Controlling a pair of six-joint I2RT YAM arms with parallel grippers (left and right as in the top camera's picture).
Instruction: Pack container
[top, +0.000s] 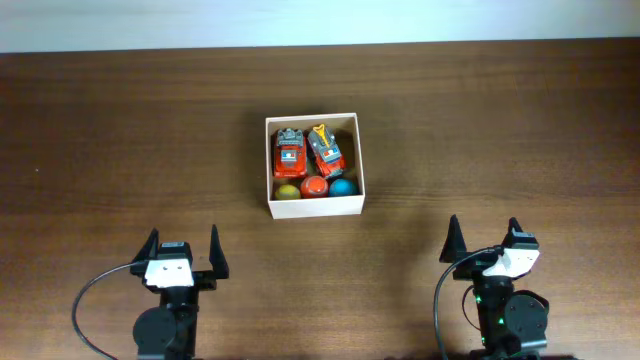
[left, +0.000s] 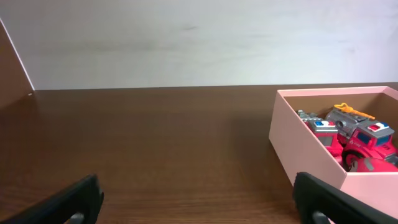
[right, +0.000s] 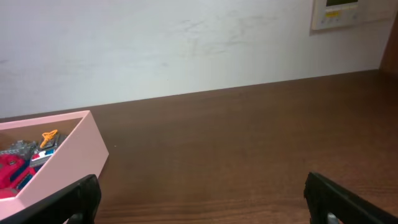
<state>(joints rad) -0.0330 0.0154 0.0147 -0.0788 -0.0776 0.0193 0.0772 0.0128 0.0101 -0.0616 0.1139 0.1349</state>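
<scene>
The container (top: 359, 160), a small square cream-white cardboard box, sits mid-table. It holds two red toy cars (top: 290, 152) (top: 325, 150) at the back and three balls in front: yellow-green (top: 288, 192), orange (top: 315, 187) and blue (top: 342, 186). The box also shows in the left wrist view (left: 298, 146) with cars (left: 360, 140) inside, and in the right wrist view (right: 68, 155). My left gripper (top: 182, 250) (left: 199, 202) is open and empty near the front left. My right gripper (top: 482, 238) (right: 202, 199) is open and empty near the front right.
The brown wooden table (top: 120, 150) runs to a pale wall at the back (left: 186, 37). A white wall panel (right: 339, 12) shows at the top right of the right wrist view.
</scene>
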